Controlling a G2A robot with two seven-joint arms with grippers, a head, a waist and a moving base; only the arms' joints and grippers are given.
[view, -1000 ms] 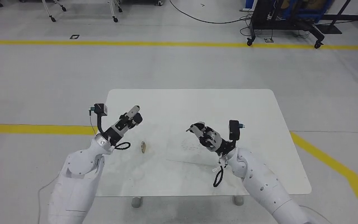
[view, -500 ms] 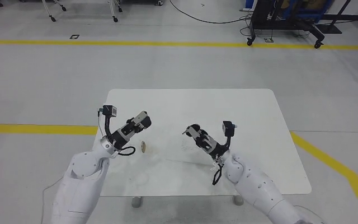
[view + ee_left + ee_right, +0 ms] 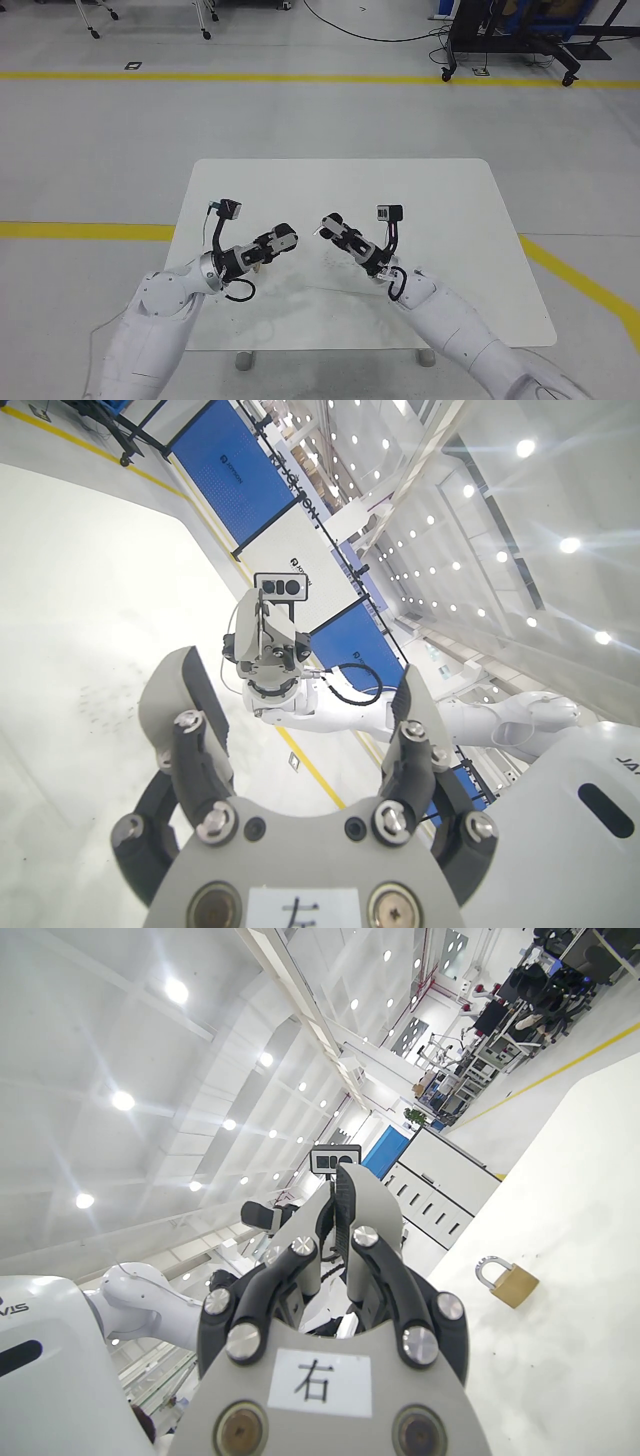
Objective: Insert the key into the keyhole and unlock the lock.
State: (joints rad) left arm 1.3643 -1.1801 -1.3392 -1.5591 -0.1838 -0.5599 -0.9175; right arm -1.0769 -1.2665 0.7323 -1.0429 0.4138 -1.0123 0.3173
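- Left gripper (image 3: 283, 238): hangs above the left-of-centre part of the white rectangular desk (image 3: 440, 190) and points toward the desk's middle. Fingers (image 3: 200, 685) are spread wide with nothing between them.
- Brass padlock with a silver steel shackle (image 3: 507, 1280): lies flat on the desk top and touches neither gripper. The shackle looks seated in the body.
- Right gripper (image 3: 328, 224): above the desk's middle, with its tip facing the left gripper. The two are near each other but apart. Fingers (image 3: 350, 1198) are pressed together; cannot tell whether anything is pinched between them.
- Faint dark scuff marks (image 3: 100, 710): scattered on the desk top near its middle.
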